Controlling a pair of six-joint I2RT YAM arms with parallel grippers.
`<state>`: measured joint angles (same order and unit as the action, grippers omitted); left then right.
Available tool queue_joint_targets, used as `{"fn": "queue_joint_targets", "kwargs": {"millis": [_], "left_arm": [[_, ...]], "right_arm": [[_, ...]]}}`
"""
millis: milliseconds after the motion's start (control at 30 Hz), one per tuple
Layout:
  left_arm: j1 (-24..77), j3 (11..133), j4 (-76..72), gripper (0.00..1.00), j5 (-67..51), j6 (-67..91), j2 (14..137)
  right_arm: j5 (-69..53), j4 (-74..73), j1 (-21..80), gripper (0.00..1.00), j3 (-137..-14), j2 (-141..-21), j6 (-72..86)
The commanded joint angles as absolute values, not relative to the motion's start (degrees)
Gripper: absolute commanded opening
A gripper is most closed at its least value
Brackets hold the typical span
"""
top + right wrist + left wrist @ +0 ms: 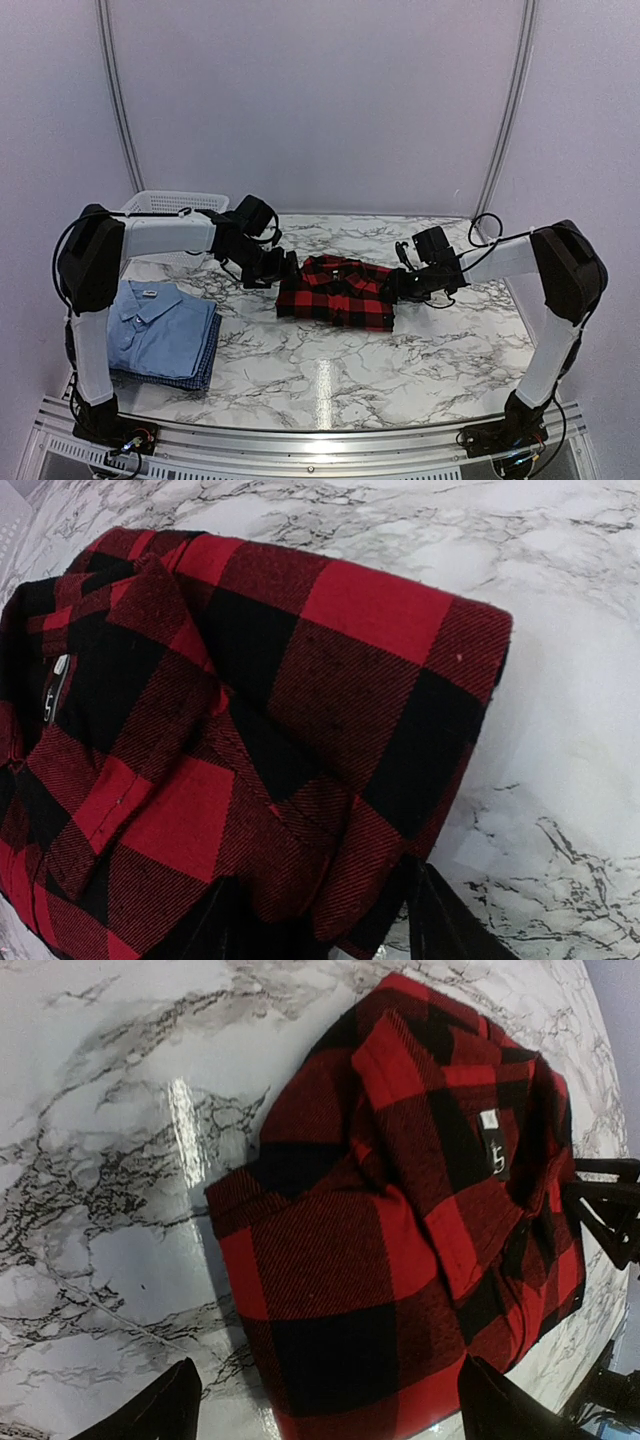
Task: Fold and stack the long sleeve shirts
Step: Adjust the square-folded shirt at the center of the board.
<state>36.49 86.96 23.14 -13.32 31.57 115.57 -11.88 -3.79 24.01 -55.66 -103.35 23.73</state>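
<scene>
The red-and-black plaid shirt (338,292) lies folded on the middle of the marble table, collar and label up (489,1150); its lettering is visible. My left gripper (270,270) is at its left edge, jaws wide open, and the fingers (165,1410) straddle the cloth's edge (335,1420). My right gripper (402,284) is at the shirt's right edge, open, with the folded edge between its fingers (440,925). The light blue collared shirt (150,320) lies folded on the blue checked one (205,365) at the front left.
A white mesh basket (175,204) stands at the back left behind my left arm. The right gripper shows in the left wrist view (605,1210) at the shirt's far edge. White walls close in the table.
</scene>
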Motion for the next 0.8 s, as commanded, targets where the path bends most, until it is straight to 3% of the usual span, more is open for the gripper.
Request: {"fn": "queue_joint_targets", "kwargs": {"millis": [0, 133, 333, 467, 567, 633, 767], "left_arm": [[36.97, 82.59, 17.95, 0.91, -15.94, 31.5, 116.56], [39.36, 79.48, 13.46, 0.82, -17.65, 34.61, 116.14], [43.06, 76.27, 11.08, 0.42, -16.68, 40.3, 112.15], [46.3, 74.22, 12.48, 0.28, -14.1, 43.99, 108.68], [47.91, 72.75, 15.45, 0.29, -9.93, 45.11, 107.52], [47.8, 70.81, 15.83, 0.45, -7.15, 45.5, 106.82], [46.29, 70.05, 15.87, 0.59, -5.85, 44.69, 106.0]], "right_arm": [[-12.3, -3.74, 24.82, 0.48, -59.02, -105.54, 22.41], [-12.54, -3.69, 24.95, 0.38, -60.02, -107.11, 21.53], [-14.11, -2.81, 25.58, 0.2, -61.12, -107.93, 20.01], [-14.19, -3.48, 26.31, 0.14, -60.99, -107.5, 18.15], [-11.85, -5.14, 26.37, 0.16, -59.91, -106.4, 16.88], [-10.28, -6.15, 26.36, 0.24, -59.04, -105.17, 16.34], [-9.47, -7.49, 26.32, 0.4, -58.1, -102.05, 16.32]]}}
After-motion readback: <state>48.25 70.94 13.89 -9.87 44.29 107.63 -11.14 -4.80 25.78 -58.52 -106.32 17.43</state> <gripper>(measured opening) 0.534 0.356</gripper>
